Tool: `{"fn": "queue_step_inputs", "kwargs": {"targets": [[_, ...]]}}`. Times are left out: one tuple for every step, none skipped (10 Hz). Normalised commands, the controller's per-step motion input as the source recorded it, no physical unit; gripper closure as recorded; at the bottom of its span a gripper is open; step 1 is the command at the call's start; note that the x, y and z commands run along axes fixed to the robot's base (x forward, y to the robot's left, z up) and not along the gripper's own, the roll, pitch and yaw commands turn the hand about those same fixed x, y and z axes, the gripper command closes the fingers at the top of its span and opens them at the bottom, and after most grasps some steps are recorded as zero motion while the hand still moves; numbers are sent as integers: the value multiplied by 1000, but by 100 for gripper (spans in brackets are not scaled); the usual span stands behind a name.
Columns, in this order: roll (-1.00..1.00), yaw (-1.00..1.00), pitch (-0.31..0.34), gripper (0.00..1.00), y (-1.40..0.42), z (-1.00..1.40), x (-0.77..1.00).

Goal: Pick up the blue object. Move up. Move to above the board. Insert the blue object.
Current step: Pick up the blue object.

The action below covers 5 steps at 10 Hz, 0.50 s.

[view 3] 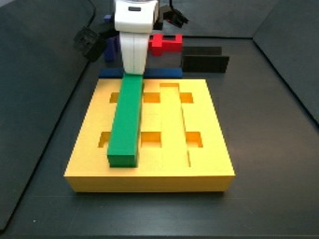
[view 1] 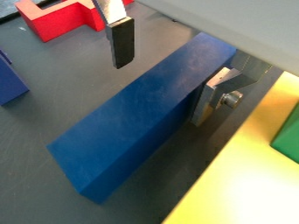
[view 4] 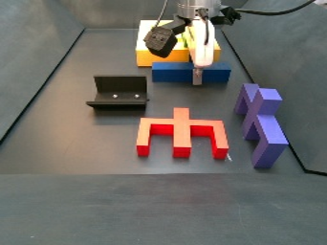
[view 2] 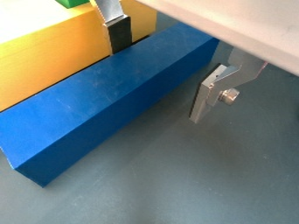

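The blue object is a long dark blue bar lying flat on the dark floor, right beside the yellow board. It also shows in a wrist view and in a side view. My gripper is open and lowered over the bar, with one finger on each long side. One dark pad sits in the narrow gap between bar and board. The other finger stands a little apart from the bar's outer face. In both side views the gripper hangs over the bar.
A green bar lies in a groove of the board. A red notched piece, a purple block and the dark fixture stand on the floor nearby. Dark walls enclose the work area.
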Motion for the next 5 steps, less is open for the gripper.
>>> {"fn": "queue_step_inputs", "kwargs": {"targets": [[0, 0, 0, 0, 0, 0, 0], [0, 0, 0, 100, 0, 0, 0], [0, 0, 0, 100, 0, 0, 0], [0, 0, 0, 100, 0, 0, 0], [0, 0, 0, 100, 0, 0, 0]]}}
